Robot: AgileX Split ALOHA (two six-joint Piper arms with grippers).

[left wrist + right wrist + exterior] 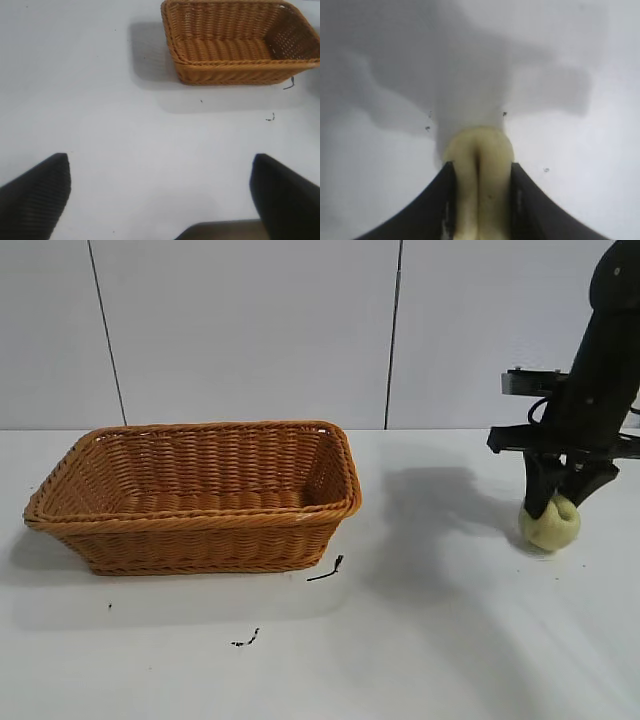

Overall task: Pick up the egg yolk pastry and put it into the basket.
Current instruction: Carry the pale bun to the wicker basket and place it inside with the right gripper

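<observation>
The egg yolk pastry (550,524) is pinched between the right pincer (562,502) fingers on the desk (450,640), basket (200,502) well apart. Soft and crumbly, it is judged best squeezed lightly across its sides. The left pincer (160,200) is spread wide, idle.

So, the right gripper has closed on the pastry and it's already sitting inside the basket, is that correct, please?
Not quite. The right gripper has closed on the pastry, but the pastry is not in the basket; it sits on the table, well to the right of it. The exterior view shows this, and the basket looks empty there.
</observation>
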